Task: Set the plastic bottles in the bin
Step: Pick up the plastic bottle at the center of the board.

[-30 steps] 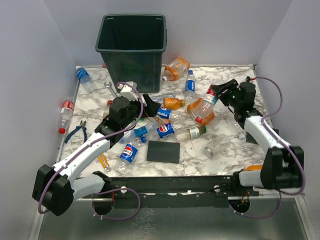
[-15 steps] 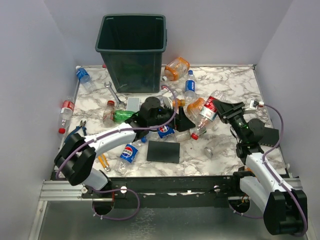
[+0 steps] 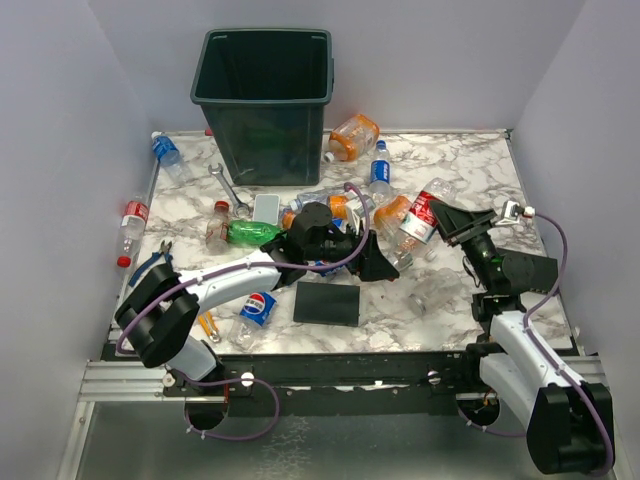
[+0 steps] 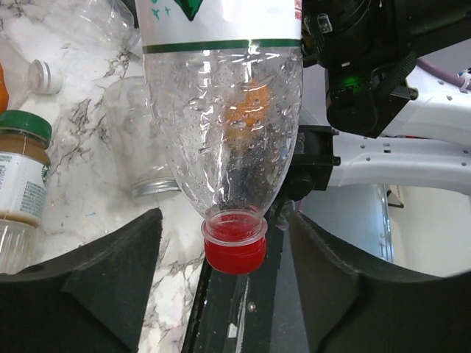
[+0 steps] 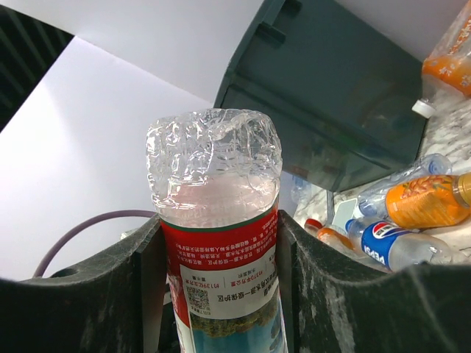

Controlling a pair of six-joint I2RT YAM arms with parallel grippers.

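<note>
My right gripper (image 3: pixel 452 222) is shut on a clear bottle with a red label (image 3: pixel 420 215) and holds it tilted above the table, base up and red cap down. In the right wrist view the bottle (image 5: pixel 221 243) fills the space between the gripper's (image 5: pixel 218 294) fingers. My left gripper (image 3: pixel 383 264) is open at that bottle's lower end. In the left wrist view the red cap (image 4: pixel 235 250) hangs between the spread fingers (image 4: pixel 110 279), touching neither. The dark green bin (image 3: pixel 265 90) stands at the back, also in the right wrist view (image 5: pixel 346 88). Several more bottles lie around the table's middle.
Bottles: orange (image 3: pixel 352 137) and blue-labelled (image 3: pixel 380 172) behind the pile, green (image 3: pixel 245 233), Pepsi (image 3: pixel 258 305), clear crushed (image 3: pixel 432 290), blue-capped (image 3: pixel 165 150), red-labelled (image 3: pixel 130 225) at the left edge. Black plate (image 3: pixel 327 303), wrench (image 3: pixel 225 185) and pliers (image 3: pixel 153 263) lie nearby.
My right arm has drawn back towards the near side, lifting the red-labelled bottle off the pile. My left arm has swung right across the pile, its open gripper now at the bottle's cap.
</note>
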